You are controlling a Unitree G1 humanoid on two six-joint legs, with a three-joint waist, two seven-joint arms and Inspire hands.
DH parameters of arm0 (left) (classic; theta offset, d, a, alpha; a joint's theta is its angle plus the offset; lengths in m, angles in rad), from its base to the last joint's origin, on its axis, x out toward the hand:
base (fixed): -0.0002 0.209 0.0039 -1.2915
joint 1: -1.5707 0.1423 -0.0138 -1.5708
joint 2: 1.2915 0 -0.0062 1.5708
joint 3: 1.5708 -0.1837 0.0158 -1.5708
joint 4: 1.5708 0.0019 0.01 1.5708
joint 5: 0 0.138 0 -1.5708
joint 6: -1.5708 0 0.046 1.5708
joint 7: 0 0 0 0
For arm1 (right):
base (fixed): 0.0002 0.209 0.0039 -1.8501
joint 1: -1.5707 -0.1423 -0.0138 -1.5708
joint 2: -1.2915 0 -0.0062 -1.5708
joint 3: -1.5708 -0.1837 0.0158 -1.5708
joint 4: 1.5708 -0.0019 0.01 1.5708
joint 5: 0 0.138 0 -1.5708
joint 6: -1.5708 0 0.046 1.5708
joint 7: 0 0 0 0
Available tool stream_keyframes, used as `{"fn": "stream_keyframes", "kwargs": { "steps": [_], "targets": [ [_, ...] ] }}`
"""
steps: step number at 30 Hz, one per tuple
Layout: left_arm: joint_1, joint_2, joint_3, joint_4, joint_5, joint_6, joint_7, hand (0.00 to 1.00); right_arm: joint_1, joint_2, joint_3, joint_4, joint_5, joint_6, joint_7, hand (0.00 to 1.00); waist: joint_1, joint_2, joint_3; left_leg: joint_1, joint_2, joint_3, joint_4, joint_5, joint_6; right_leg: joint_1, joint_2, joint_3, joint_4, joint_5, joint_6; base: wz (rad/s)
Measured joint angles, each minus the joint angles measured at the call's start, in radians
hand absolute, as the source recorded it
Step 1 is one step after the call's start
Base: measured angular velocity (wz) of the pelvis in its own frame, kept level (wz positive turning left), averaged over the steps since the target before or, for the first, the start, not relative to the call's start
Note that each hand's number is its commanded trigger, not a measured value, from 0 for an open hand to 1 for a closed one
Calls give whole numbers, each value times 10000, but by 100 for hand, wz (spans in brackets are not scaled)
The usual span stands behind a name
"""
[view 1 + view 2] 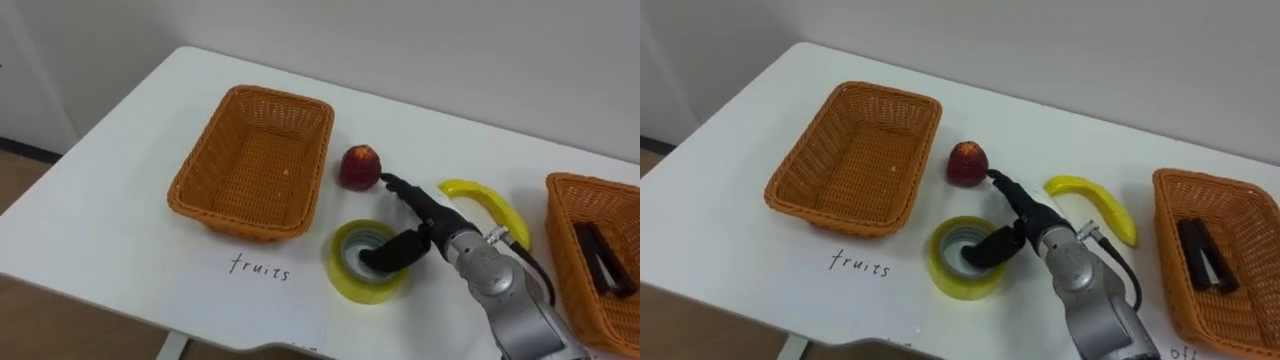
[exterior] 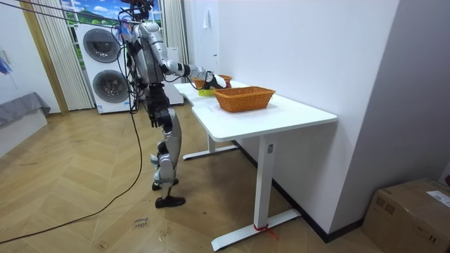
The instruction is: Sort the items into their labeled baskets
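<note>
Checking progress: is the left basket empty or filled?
Empty: the left basket shows bare wicker; red fruit and banana lie outside on the table.

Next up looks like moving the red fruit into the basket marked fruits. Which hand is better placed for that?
Right. The right hand reaches over the table from the robot's right, its fingers stretched out to the red fruit, which lies just beside the fruits basket.

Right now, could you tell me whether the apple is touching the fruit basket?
Apart. The right eye view shows a strip of bare table between the apple and the fruit basket.
</note>
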Motion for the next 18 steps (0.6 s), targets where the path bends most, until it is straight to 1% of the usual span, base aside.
{"fn": "stream_keyframes", "kwargs": {
  "steps": [2,6,10,12,13,14,15,16,18],
  "targets": [
    [-23,3,1,0,0,0,-4,0,-1,-2,4,-119,-131,145,149,0,29,0,0,0,4,0,2,0,0,-2,1,0,7,1,-1,0],
    [-119,21,2,-15,-1,-4,-24,0,-2,-15,9,-339,-728,171,729,0,122,5,3,1,15,-1,5,0,0,-57,1,13,112,1,-1,0],
    [-208,34,3,-13,0,-17,-34,0,-5,-16,8,-454,-1054,186,1119,0,137,3,3,1,15,6,6,1,2,-71,-8,16,137,1,-1,0],
    [-245,84,2,-5,3,-20,-42,0,-5,-18,10,-597,-1251,297,1379,0,141,-4,6,1,8,7,3,2,3,-74,-12,13,141,1,-1,0],
    [-249,112,1,-4,3,-20,-51,0,-5,-21,10,-612,-1273,309,1413,7,144,-10,8,1,7,7,2,2,3,-75,-11,11,140,1,-1,0],
    [-249,177,6,9,7,-20,-60,0,-5,-26,9,-637,-1332,318,1471,34,148,-22,12,3,8,7,-5,2,2,-75,-8,14,138,1,-1,0],
    [-243,220,12,24,12,-20,-60,0,-5,-45,9,-669,-1388,318,1534,86,150,-22,13,3,8,9,-10,2,3,-75,-8,14,135,1,-1,0],
    [-241,236,14,32,13,-20,-60,0,-5,-57,9,-688,-1425,318,1571,100,151,-22,13,3,8,10,-13,2,3,-75,-10,14,134,1,-1,0],
    [-240,268,26,47,13,-20,-59,0,-10,-116,1,-786,-1638,312,1611,100,158,-24,14,3,8,18,-22,2,4,-76,-11,14,132,1,0,0]
  ]
}}
